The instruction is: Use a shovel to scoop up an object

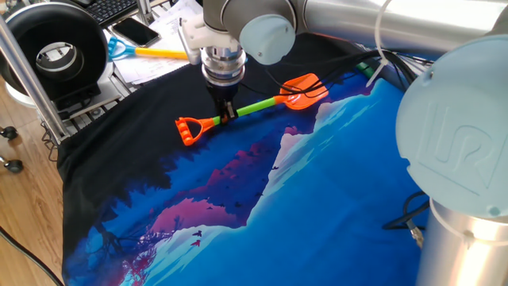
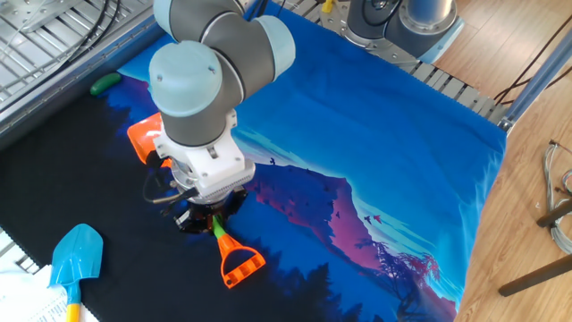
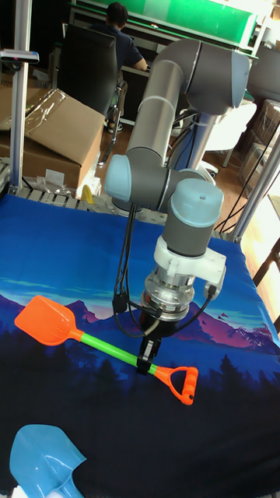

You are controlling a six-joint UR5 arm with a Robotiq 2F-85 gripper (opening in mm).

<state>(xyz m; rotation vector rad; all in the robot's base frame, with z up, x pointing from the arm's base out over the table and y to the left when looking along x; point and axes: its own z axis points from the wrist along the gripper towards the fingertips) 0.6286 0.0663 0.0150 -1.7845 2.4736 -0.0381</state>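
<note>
In one fixed view, the gripper (image 1: 225,114) points straight down over the bench (image 1: 238,206), which is covered by a dark cloth printed with blue and purple mountains. Its jaws are closed on the lime-green shaft of the shovel (image 1: 252,105), close to the orange handle end. The handle lies to the left and nearer, the orange blade to the right and farther, and the blade appears raised a little off the cloth. A small green object (image 1: 368,72) shows at the far right beside the arm's cables, well apart from the blade. A second shovel with a blue blade and yellow shaft (image 1: 147,52) lies at the far left near a phone (image 1: 136,32). In the other fixed view, the gripper (image 2: 211,221) is largely hidden beneath the arm's wrist; the shovel (image 2: 238,264) shows its handle on the near side and part of its blade on the far left of the wrist. The green object (image 2: 105,83) rests on the cloth at the far left edge, apart from the blade. The blue shovel (image 2: 74,258) lies at the near left corner. In the tall fixed view, the gripper (image 3: 148,357) clamps the shaft just left of the handle; the shovel (image 3: 101,347) runs from blade at left to handle at right, tilted. The blue blade (image 3: 43,463) sits at the near left.
</note>
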